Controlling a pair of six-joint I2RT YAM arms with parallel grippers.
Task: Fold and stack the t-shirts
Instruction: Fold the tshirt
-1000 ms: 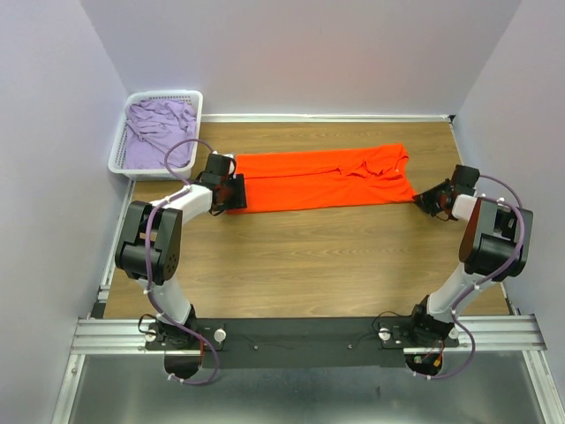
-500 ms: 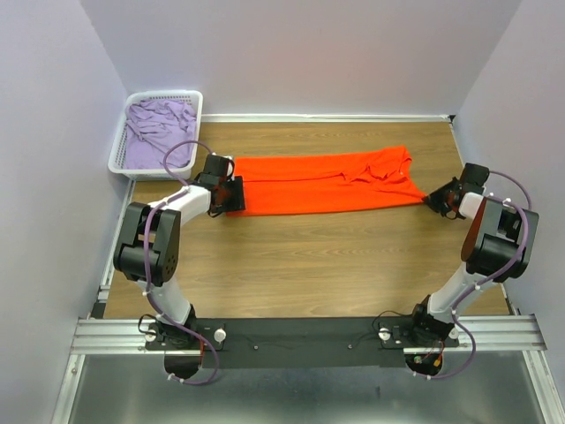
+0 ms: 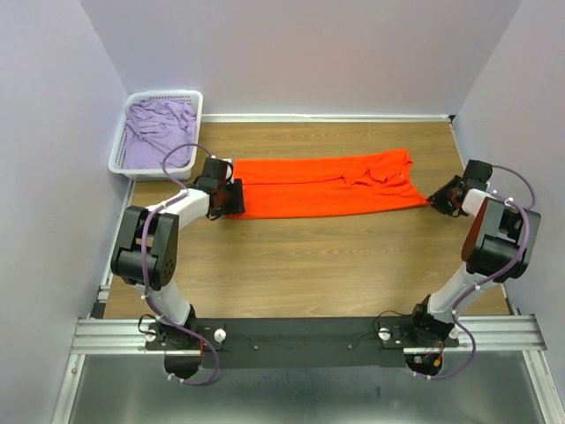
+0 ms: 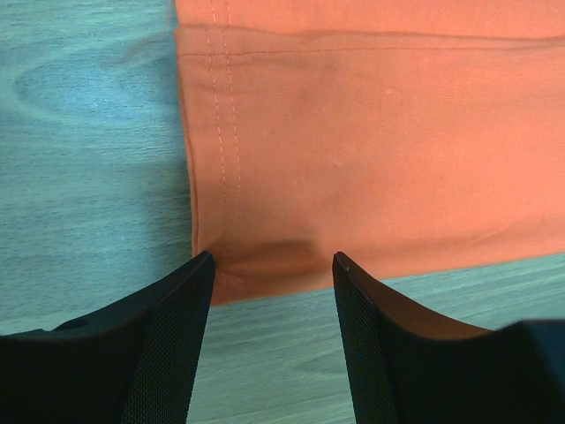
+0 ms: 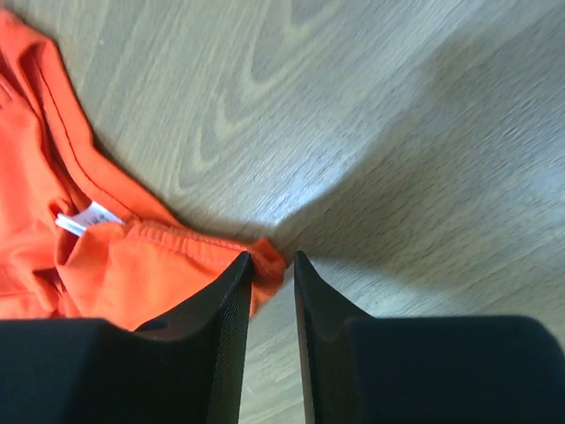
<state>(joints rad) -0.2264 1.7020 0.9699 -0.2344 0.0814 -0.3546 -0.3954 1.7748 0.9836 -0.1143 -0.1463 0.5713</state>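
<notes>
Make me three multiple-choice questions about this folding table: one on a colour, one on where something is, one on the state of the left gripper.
1. What colour is the spread-out t-shirt on the table?
A blue
B orange
C green

2. Where is the lilac t-shirt?
A in the white basket at the far left
B folded mid-table
C hanging from an arm

3. How is the left gripper?
A shut on the basket rim
B open, with the spread-out t-shirt's hem corner between its fingers
C out of view

Answers:
1 B: the top view shows bright orange cloth.
2 A: lilac cloth lies bunched inside the lattice walls.
3 B: the left wrist view shows a wide gap between the fingers, with the corner in it.
</notes>
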